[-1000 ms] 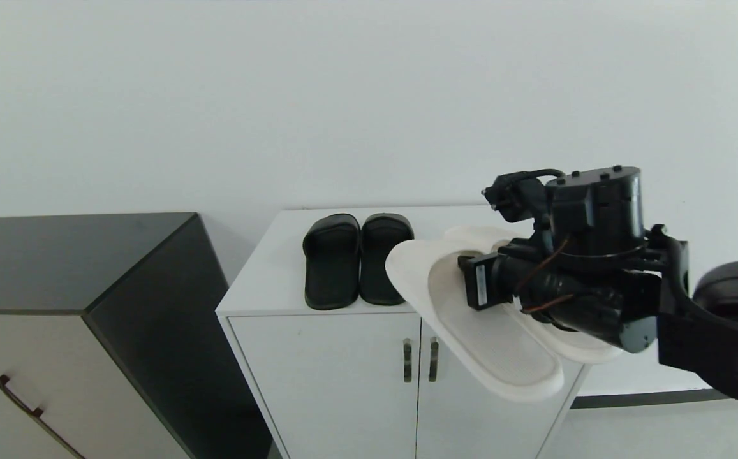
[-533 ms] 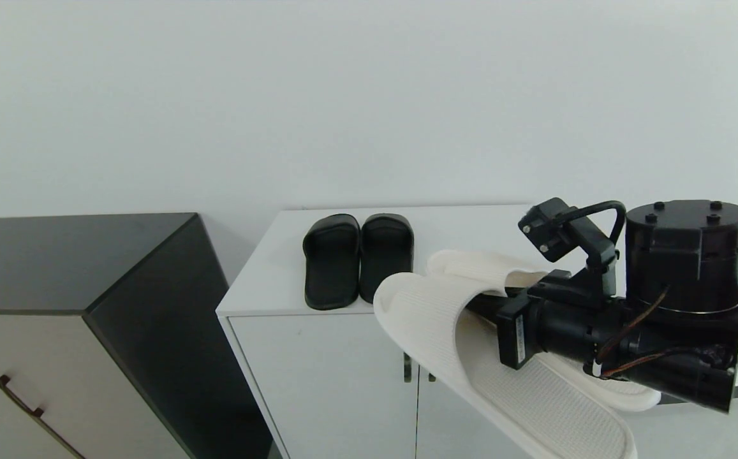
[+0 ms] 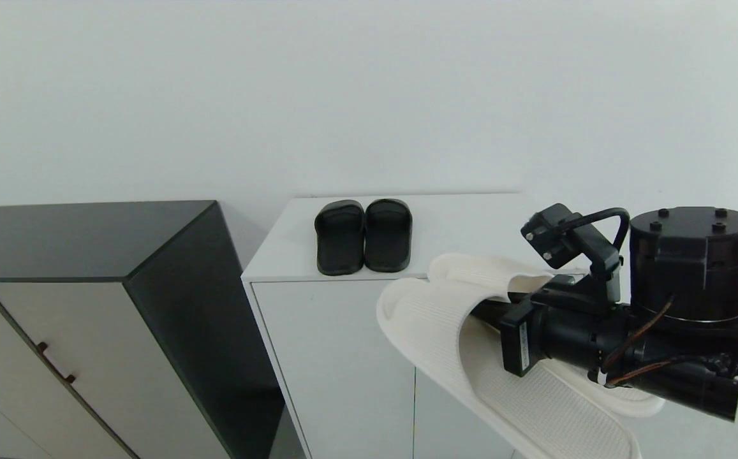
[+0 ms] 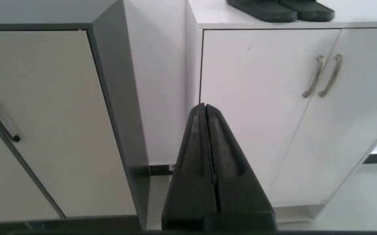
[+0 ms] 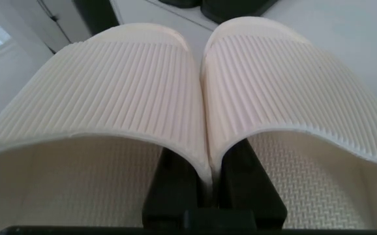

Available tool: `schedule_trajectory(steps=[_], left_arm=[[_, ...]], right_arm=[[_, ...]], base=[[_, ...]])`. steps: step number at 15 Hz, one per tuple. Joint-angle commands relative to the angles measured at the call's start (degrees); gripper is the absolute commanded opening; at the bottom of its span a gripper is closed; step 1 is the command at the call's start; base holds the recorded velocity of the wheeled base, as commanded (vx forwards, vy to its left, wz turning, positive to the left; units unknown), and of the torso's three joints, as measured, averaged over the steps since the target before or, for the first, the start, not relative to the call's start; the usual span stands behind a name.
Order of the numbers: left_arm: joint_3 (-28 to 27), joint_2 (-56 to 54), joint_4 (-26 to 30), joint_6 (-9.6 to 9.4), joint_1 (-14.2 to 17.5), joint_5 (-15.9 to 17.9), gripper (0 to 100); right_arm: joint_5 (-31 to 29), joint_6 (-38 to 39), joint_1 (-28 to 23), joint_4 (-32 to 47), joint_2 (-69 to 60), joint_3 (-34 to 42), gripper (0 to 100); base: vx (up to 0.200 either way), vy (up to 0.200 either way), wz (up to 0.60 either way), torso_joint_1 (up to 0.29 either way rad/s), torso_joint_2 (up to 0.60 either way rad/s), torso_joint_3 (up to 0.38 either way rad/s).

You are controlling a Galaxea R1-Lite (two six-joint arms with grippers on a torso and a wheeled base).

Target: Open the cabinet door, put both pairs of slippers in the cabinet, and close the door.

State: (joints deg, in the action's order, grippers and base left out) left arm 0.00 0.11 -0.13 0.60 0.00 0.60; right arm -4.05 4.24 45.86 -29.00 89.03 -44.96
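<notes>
A pair of black slippers (image 3: 363, 236) (image 4: 280, 8) sits side by side on top of the white cabinet (image 3: 337, 357). Its two doors are shut, and their handles (image 4: 325, 75) meet at the middle. My right gripper (image 3: 490, 312) (image 5: 208, 173) is shut on the pair of white slippers (image 3: 445, 319) (image 5: 201, 98), pinching their inner strap edges together. It holds them in the air in front of the cabinet's right door, toes pointing left. My left gripper (image 4: 207, 130) is shut on nothing, low down, facing the gap beside the white cabinet's left door.
A dark cabinet (image 3: 88, 255) (image 4: 38, 117) with pale door fronts and black handles stands left of the white cabinet. A narrow gap separates the two. A plain wall (image 3: 369, 95) rises behind both.
My right gripper has drawn the white slippers through the air toward me, at nearly the same height, in front of the doors. The head camera has also shifted, so both cabinets sit differently in the picture.
</notes>
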Motion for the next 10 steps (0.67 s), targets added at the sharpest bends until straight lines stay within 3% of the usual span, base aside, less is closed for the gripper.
schedule_trajectory(steps=[1, 8, 10], left_arm=[[0.00, -0.02, 0.05, 0.02, 0.00, -0.16, 0], [0.00, -0.02, 0.05, -0.07, 0.00, -0.25, 0], [0.00, -0.02, 0.05, -0.16, 0.00, -0.25, 0]], right_arm=[[0.00, -0.02, 0.02, -0.09, 0.18, 0.49, 0], [-0.08, -0.20, 0.11, -0.09, 0.27, 1.19, 0], [-0.17, -0.20, 0.28, -0.09, 0.01, 1.72, 0]], base=[[0.000, 0.000, 0.00, 0.000, 0.00, 0.000], [0.000, 0.000, 0.00, 0.000, 0.00, 0.000], [0.000, 0.000, 0.00, -0.100, 0.23, 0.149]])
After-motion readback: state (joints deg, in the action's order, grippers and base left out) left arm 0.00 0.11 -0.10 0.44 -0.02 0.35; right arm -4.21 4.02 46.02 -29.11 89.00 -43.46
